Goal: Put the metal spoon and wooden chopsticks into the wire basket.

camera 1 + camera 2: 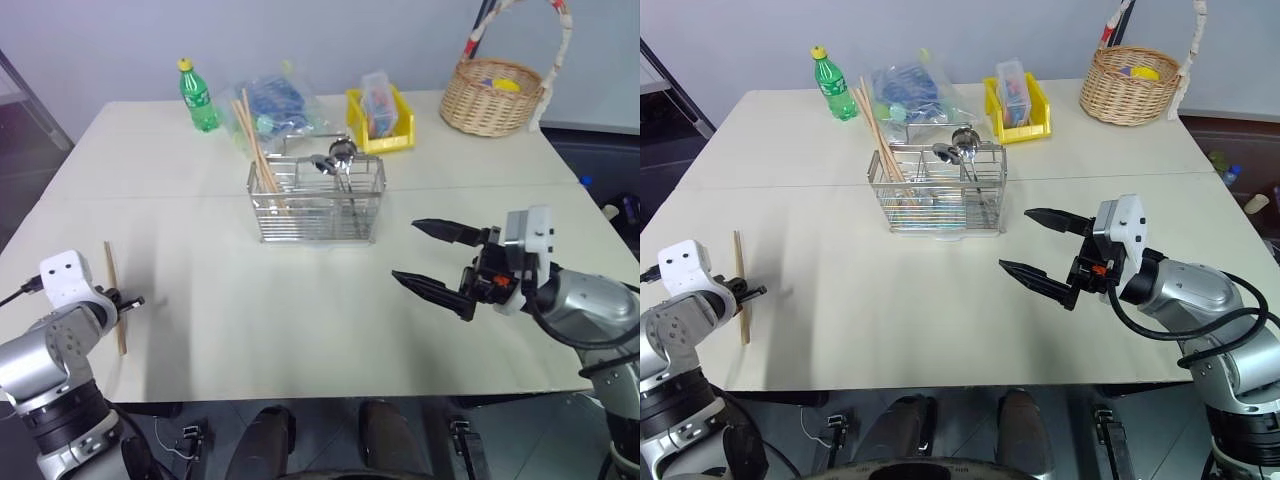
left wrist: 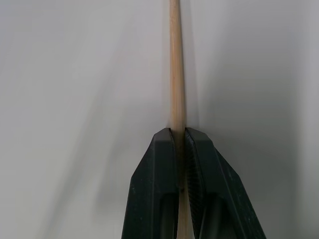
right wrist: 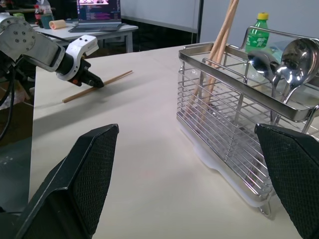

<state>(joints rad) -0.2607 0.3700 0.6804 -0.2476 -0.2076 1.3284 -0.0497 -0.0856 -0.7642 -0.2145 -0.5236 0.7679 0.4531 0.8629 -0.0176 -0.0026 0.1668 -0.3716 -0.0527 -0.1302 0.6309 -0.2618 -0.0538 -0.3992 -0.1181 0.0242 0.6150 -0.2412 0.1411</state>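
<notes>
Head views: my left hand (image 1: 128, 302) is clamped on one wooden chopstick (image 1: 113, 290) lying on the surface (image 1: 300, 310), far from the wire basket (image 1: 318, 205); other chopsticks (image 1: 255, 145) and metal spoons (image 1: 340, 160) already stand in it. My right hand (image 1: 435, 262) hovers spread wide, holding nothing. Left wrist view: fingers (image 2: 154, 199) pinch the stick (image 2: 174, 74) along its length, shaft running straight out. It looks light, stiff and thin, probably smooth, so I'd judge it could pivot or slip; a mid-length grip seems best. Right wrist view: basket (image 3: 239, 124) near, my left hand (image 3: 94, 82) at the stick (image 3: 112, 79) beyond.
</notes>
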